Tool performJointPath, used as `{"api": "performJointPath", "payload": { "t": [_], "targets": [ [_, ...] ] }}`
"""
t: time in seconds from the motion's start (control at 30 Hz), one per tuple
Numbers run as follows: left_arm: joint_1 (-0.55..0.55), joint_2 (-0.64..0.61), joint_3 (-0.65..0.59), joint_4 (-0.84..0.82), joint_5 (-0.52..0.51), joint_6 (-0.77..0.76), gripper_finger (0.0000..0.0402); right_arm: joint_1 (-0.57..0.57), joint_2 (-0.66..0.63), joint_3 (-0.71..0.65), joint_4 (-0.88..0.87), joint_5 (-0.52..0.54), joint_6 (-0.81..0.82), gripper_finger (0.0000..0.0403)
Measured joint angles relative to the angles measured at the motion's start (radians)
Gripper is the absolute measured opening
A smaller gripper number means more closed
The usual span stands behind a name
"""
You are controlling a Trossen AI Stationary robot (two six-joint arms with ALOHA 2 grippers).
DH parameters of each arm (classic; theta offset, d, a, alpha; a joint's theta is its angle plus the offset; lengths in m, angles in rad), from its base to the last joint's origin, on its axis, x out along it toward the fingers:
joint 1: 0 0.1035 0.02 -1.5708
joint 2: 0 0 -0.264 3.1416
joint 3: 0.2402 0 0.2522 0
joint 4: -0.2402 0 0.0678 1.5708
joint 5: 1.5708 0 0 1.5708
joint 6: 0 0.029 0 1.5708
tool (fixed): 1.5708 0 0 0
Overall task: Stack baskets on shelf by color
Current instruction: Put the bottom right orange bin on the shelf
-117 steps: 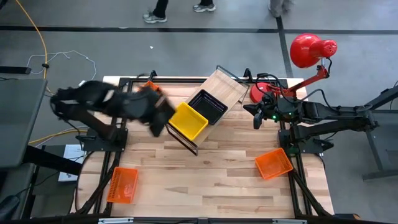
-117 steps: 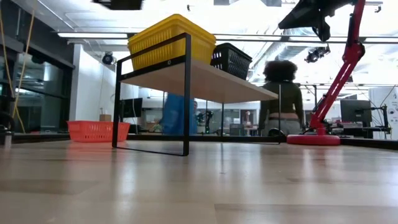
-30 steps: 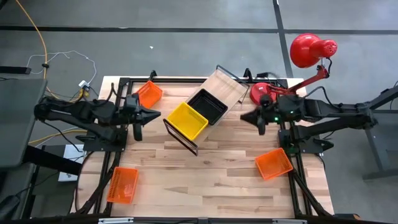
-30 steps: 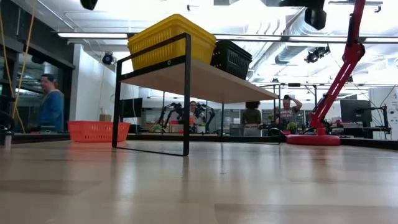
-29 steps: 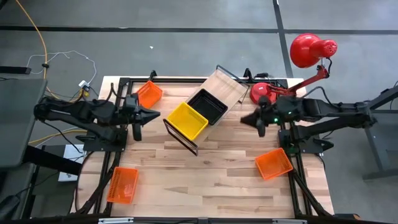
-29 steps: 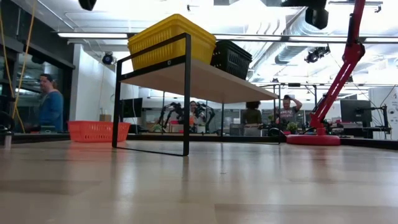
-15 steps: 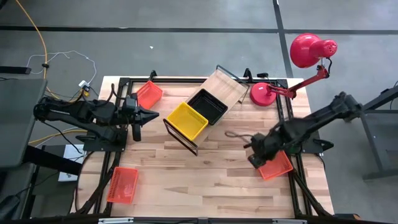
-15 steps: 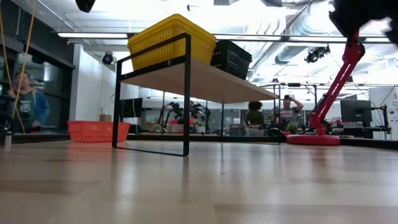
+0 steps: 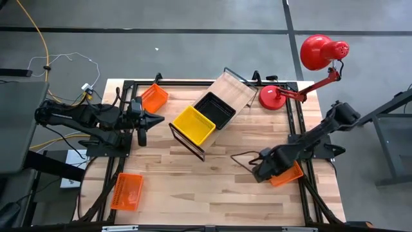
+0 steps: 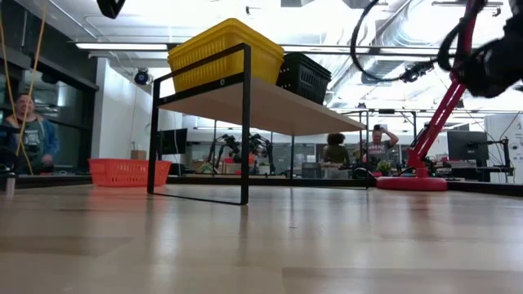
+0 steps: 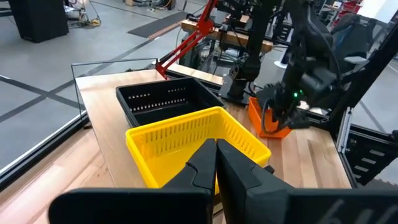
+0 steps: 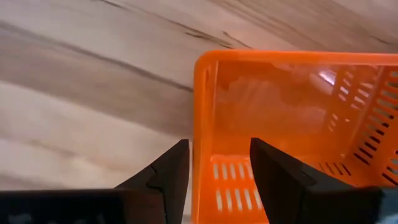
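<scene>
The orange perforated plastic basket (image 9: 288,173) sits on the wooden tabletop (image 9: 212,187), near its right edge and well apart from the light-wood shelf on a black wire frame (image 9: 233,92). The right gripper (image 12: 214,163) is over this basket's corner, jaws parted and straddling the rim. On the shelf, a yellow mesh basket (image 9: 192,125) and a black mesh basket (image 9: 215,109) stand side by side. Left of the shelf, the left gripper (image 11: 216,168) hovers with fingers pressed together, near a second orange basket (image 9: 154,96); a third orange basket (image 9: 126,191) lies well apart.
</scene>
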Motion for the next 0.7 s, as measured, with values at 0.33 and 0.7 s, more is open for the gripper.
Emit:
{"api": "performJointPath", "payload": {
  "t": [0.33,0.7],
  "targets": [
    [0.001,0.0,0.0,-0.004,-0.023,0.0,0.0001,0.0,0.149,0.0,0.077,-0.006,-0.152,0.014],
    [0.001,0.0,0.0,-0.004,-0.022,0.0,0.0,0.0,-0.047,0.147,0.048,-0.021,-0.606,0.0005]
  ]
}}
